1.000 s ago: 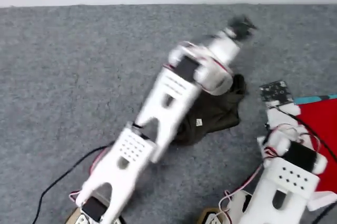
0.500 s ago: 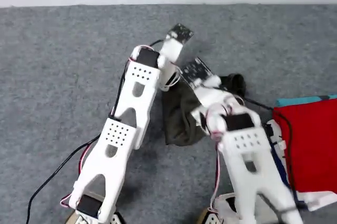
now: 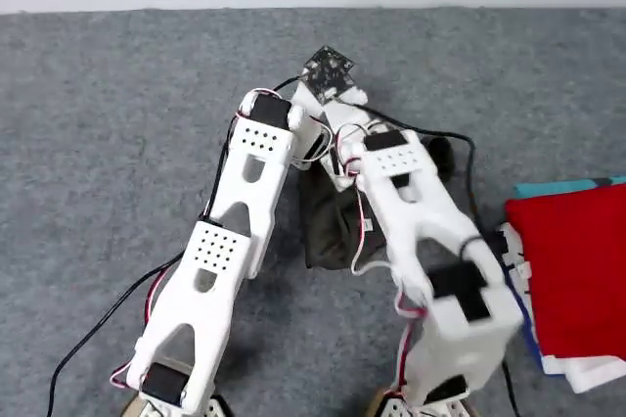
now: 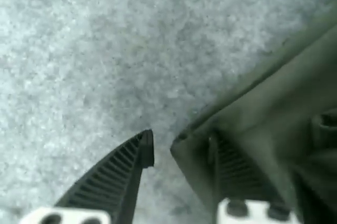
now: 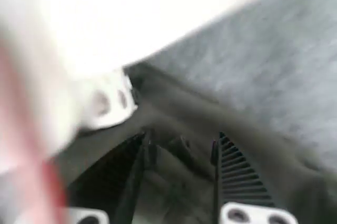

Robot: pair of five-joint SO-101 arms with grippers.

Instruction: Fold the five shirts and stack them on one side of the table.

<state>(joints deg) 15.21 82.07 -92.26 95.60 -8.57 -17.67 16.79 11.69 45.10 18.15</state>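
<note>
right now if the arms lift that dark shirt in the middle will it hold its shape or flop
Probably floppy: the dark shirt lies creased and bunched, its corner curling limply at the left gripper. Likely light, since it looks like thin cloth. Pushed, it would probably wrinkle rather than slide, as the grey table cover looks rough.

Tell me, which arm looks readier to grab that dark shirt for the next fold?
Probably the left. The left gripper is open with an edge of the dark shirt between its fingers, ready to pinch. The right gripper, also open, hangs over its bunched fabric.
</note>
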